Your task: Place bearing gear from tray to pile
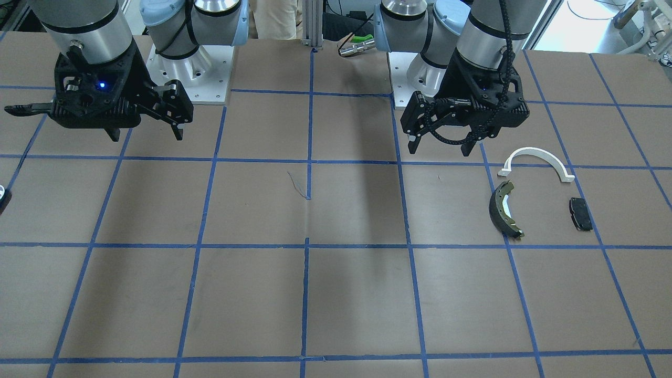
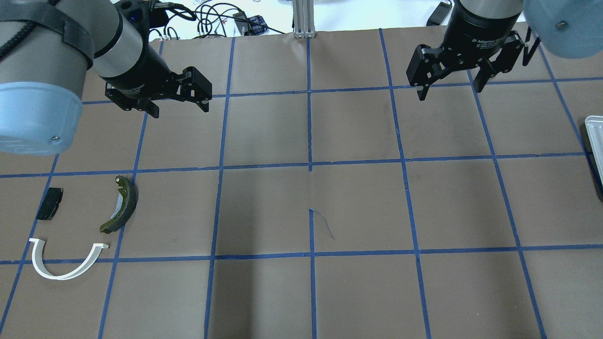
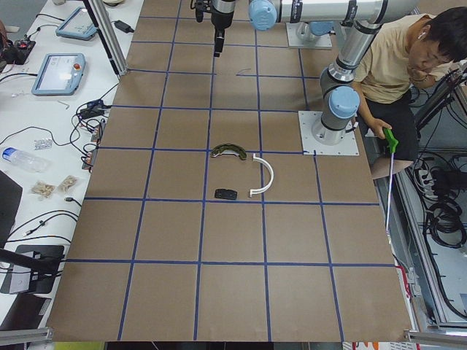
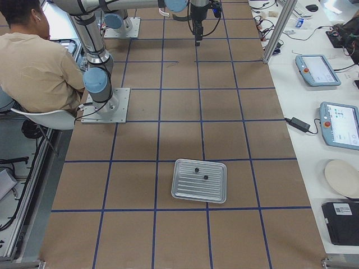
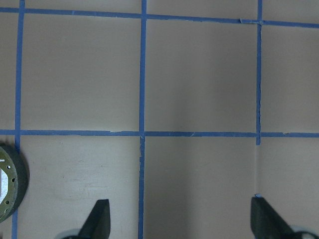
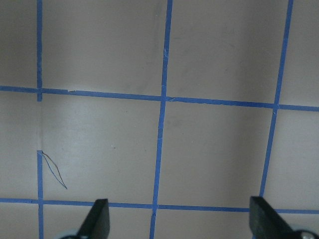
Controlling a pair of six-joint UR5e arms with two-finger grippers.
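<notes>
The silver tray lies on the table at the robot's right end; its corner shows in the overhead view. Two small dark parts lie in it, too small to name. The pile lies on the robot's left: a white arc bracket, a dark brake shoe and a black pad. My left gripper hangs open and empty above the table beyond the pile. My right gripper is open and empty, well away from the tray.
The brown table carries a blue tape grid. The arm bases stand on plates at the robot's edge. A seated person is behind the bases. A side bench with tablets and cables runs along the far edge.
</notes>
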